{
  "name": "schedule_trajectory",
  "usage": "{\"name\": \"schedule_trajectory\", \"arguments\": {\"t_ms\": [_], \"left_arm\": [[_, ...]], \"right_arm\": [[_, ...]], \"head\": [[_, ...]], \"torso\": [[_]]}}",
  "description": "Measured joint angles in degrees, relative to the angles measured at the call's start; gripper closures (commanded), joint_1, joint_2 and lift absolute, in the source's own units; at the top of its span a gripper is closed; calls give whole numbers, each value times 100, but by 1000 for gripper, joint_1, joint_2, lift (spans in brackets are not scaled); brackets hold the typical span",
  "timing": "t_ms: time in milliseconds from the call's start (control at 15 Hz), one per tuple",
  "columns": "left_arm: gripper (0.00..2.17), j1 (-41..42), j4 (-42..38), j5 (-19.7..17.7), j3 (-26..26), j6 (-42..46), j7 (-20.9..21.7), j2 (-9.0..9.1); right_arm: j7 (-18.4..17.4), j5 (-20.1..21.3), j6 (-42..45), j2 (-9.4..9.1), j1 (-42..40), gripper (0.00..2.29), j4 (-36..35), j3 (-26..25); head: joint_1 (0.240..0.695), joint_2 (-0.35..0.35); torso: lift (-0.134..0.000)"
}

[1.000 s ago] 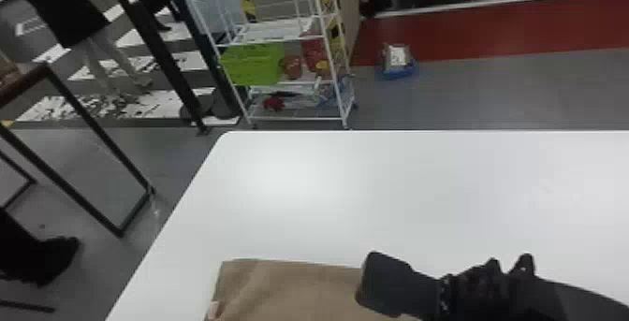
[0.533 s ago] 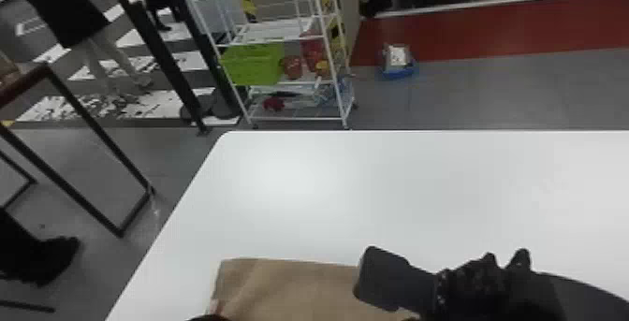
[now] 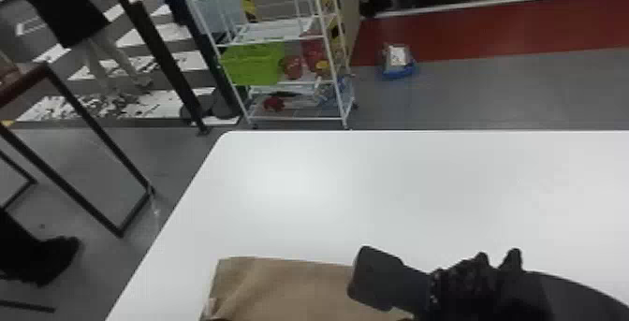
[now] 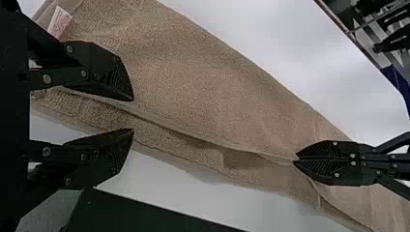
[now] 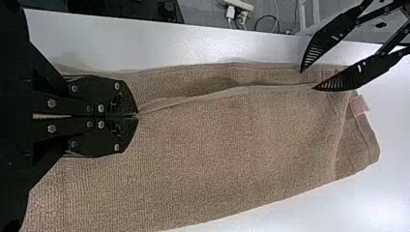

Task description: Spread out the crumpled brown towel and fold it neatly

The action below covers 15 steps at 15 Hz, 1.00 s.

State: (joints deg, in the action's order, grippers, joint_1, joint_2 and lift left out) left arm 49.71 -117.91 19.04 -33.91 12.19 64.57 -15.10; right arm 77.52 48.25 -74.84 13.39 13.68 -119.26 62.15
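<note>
Your right end effector (image 3: 386,280) has edged slightly left, pinching the brown towel (image 3: 290,287)'s hem, your left end effector (image 4: 133,115) spread over it, toward the counter (image 3: 421,193)'s left edge.

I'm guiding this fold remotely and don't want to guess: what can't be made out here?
Towel, near edge: cut off by the head view's bottom edge.
How much cloth the right gripper pinches: hidden by its own fingers, right wrist view.
Layers underneath: hidden by the top layer, both wrist views.
Print on the label: too small to read, left wrist view.
Towel's end past the right gripper: cut off by the left wrist view's edge.
</note>
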Motion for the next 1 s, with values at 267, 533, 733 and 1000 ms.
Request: {"name": "schedule_trajectory", "arguments": {"t_ms": [267, 533, 733, 1000], "left_arm": [[994, -85, 65, 9, 57, -48, -75, -27], [994, -95, 38, 2, 57, -98, -45, -45], [1295, -102, 48, 3, 57, -120, -109, -46], [748, -131, 51, 9, 43, -120, -92, -46]], "right_arm": [[0, 0, -12, -17, 12, 1322, 24, 8], [0, 3, -18, -15, 12, 1322, 25, 7], [0, 4, -18, -19, 12, 1322, 25, 7], [0, 1, -18, -9, 8, 1322, 20, -3]], "head": [[695, 350], [695, 350], [695, 350], [695, 350]], "torso": [[-122], [-122], [-122], [-122]]}}
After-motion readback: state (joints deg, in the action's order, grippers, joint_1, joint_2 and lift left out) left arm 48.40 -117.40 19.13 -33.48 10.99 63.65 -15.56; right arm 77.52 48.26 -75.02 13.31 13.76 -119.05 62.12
